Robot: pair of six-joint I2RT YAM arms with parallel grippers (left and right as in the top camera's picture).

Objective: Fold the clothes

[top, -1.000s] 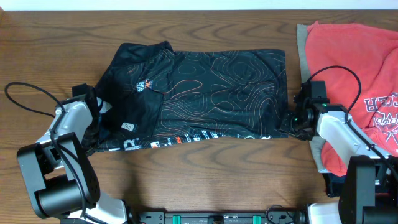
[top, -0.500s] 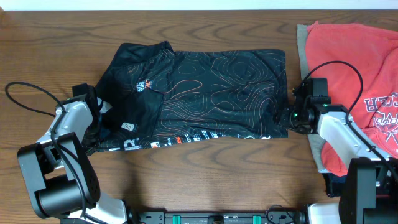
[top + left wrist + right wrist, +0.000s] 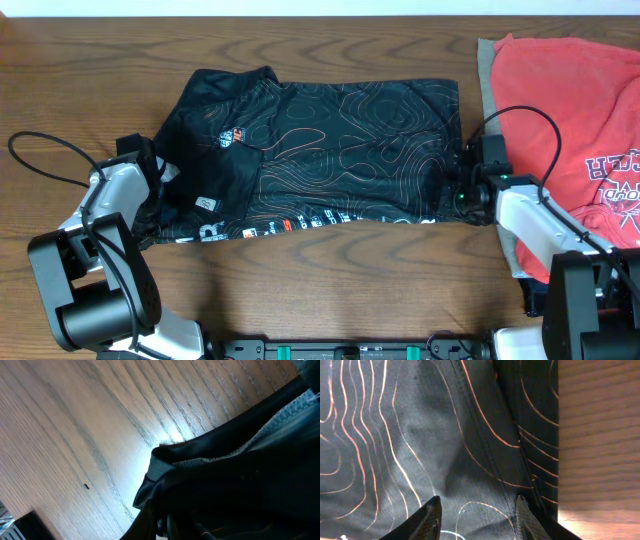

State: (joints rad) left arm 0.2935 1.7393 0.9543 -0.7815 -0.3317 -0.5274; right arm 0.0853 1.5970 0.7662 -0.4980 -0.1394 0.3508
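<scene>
The black jersey (image 3: 330, 150) with thin orange-and-white contour lines lies spread flat across the middle of the table. My left gripper (image 3: 152, 195) is at its left edge. In the left wrist view its jaws (image 3: 162, 527) are buried in dark cloth (image 3: 240, 485) and look shut on it. My right gripper (image 3: 462, 188) is at the jersey's right edge. In the right wrist view its fingers (image 3: 479, 517) are open, spread over the jersey cloth (image 3: 420, 435) with nothing between them.
A coral-red printed T-shirt (image 3: 560, 100) lies at the far right on top of a beige garment (image 3: 487, 80), right behind my right arm. Bare wooden table (image 3: 330, 290) runs along the front and back. A black cable (image 3: 40, 160) loops at the left.
My right gripper has moved left, from just off the jersey's lower right corner onto its right edge. The left arm and the jersey have not moved.
</scene>
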